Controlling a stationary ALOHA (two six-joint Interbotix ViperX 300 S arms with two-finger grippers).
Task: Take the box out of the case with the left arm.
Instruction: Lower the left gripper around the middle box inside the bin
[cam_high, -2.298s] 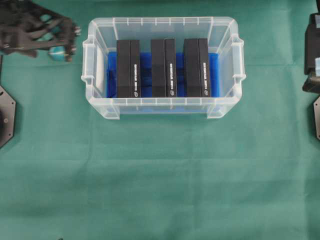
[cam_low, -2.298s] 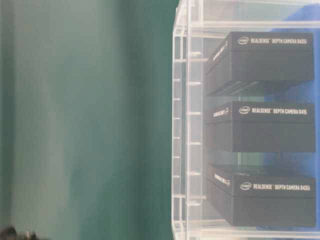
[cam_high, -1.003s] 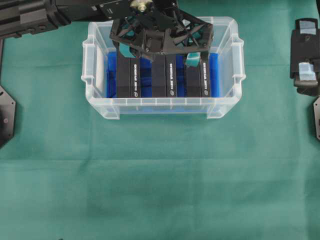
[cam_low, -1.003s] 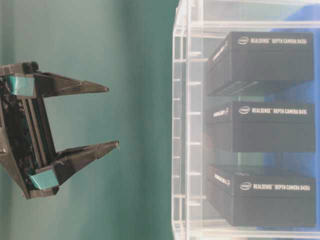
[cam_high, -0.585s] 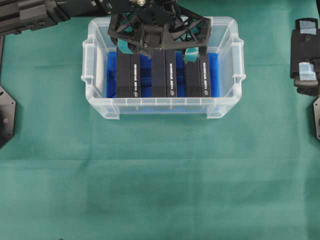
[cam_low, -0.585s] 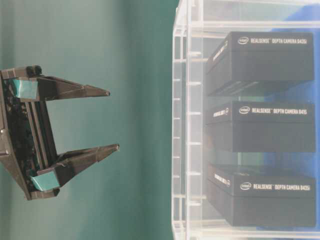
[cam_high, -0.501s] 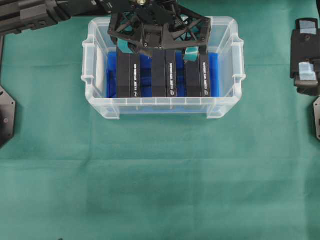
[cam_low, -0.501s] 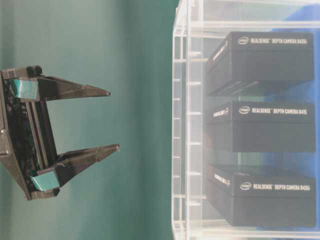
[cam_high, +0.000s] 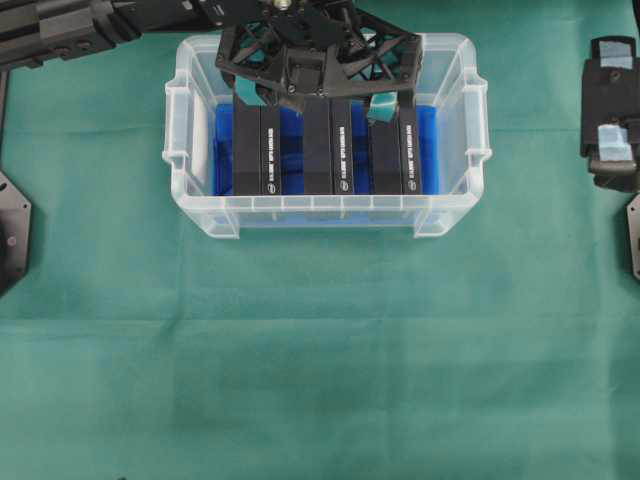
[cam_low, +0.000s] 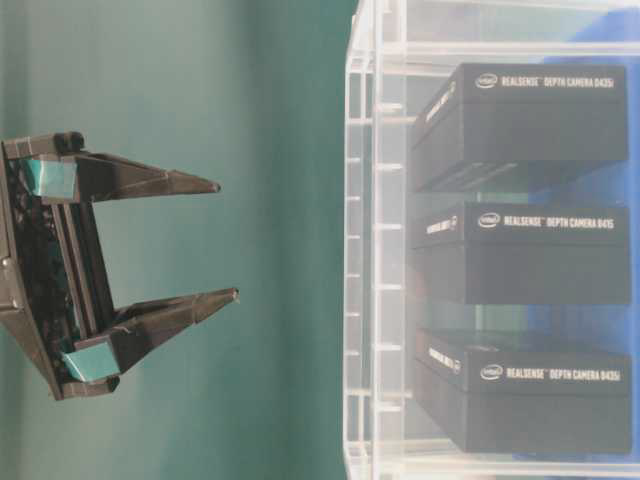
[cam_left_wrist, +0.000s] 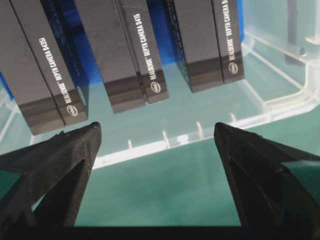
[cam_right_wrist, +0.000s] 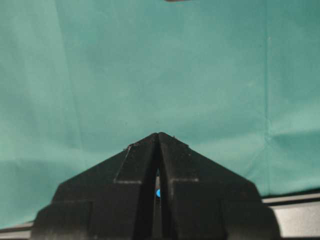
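Three flat black cardboard boxes (cam_high: 328, 147) printed "REALSENSE DEPTH CAMERA" stand side by side in your clear plastic rectangular case (cam_high: 190, 170), where your left arm's lattice-frame gripper (cam_high: 318, 98) hovers above their far ends, fingers (cam_left_wrist: 55, 160) spread wide and touching none, while your right gripper (cam_right_wrist: 158, 137) rests pressed together.

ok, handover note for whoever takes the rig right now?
Left pincer: open, empty, hovering above the far end of the clear plastic case with blue lining.
Right pincer: shut, empty, parked over the green cloth.
Three black rectangular camera boxes stand side by side inside the case, none touched.
Done: approach only.
Left: lower, grip one box, lift it out.
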